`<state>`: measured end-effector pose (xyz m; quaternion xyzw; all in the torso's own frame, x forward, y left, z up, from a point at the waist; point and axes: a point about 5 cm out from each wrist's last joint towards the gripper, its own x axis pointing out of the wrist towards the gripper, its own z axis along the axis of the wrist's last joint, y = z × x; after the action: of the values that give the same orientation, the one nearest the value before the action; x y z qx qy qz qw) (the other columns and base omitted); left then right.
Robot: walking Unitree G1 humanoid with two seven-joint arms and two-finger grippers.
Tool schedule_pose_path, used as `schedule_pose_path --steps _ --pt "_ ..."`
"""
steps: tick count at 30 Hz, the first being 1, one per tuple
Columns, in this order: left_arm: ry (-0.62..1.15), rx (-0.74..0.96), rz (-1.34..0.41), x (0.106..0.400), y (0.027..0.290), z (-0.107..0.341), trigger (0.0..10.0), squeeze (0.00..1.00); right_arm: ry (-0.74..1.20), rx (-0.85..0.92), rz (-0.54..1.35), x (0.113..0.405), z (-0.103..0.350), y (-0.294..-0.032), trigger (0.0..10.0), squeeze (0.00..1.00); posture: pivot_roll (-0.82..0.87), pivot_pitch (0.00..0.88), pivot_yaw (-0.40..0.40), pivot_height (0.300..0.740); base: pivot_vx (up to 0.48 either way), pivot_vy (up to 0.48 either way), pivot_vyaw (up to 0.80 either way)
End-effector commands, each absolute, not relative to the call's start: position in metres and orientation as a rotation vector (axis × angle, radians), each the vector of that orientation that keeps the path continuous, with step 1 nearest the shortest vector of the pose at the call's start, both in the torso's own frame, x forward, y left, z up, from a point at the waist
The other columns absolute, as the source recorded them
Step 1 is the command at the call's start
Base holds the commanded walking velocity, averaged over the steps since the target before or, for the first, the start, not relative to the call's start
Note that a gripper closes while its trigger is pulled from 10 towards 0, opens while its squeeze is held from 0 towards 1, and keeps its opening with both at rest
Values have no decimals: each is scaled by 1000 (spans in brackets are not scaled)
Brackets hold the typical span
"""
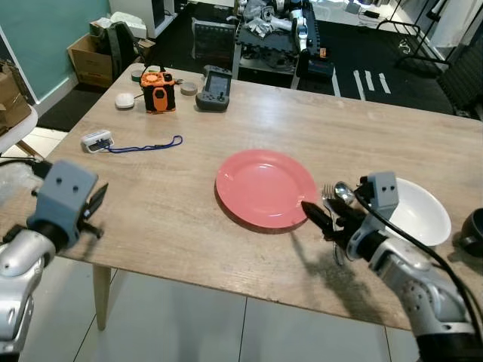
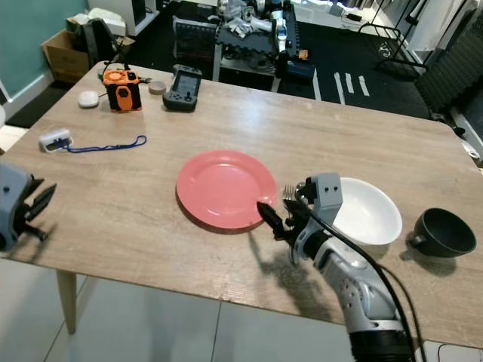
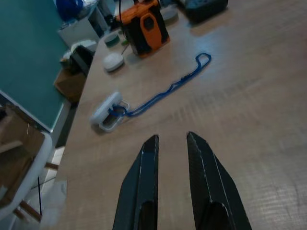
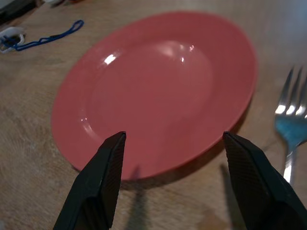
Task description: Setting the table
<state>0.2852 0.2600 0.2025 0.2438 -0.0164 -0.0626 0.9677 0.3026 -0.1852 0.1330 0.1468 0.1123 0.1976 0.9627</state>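
right wrist view: fork [image 4: 292, 125] beside red plate [image 4: 153, 91] (white bowl [image 2: 370, 215] near).

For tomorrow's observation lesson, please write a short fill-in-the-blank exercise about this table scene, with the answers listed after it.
1. The plate in the middle of the table is ____ in colour.
2. The right gripper hovers at the plate's near edge with its fingers ____.
3. The silver piece of cutlery lying between the plate and the white bowl is a ____.
4. The cord near the table's left edge is ____ in colour.

Answers: red; open; fork; blue
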Motion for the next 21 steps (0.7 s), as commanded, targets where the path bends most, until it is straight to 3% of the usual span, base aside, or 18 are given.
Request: schedule_pose_path --steps 1,8,13,21 --pt "-45 529 -96 298 261 207 10000 0 304 384 329 300 114 -186 10000 0 53 69 -37 740 0 0 0" --pt "-114 588 -99 329 257 228 10000 0 352 474 254 304 100 -176 10000 0 54 77 -35 740 0 0 0" --pt "-101 595 -200 361 239 228 10000 0 243 515 213 310 116 -179 10000 0 22 99 -4 740 0 0 0" --pt "-95 551 -255 384 217 223 10000 0 233 586 290 301 126 -174 10000 0 -27 124 21 740 0 0 0"
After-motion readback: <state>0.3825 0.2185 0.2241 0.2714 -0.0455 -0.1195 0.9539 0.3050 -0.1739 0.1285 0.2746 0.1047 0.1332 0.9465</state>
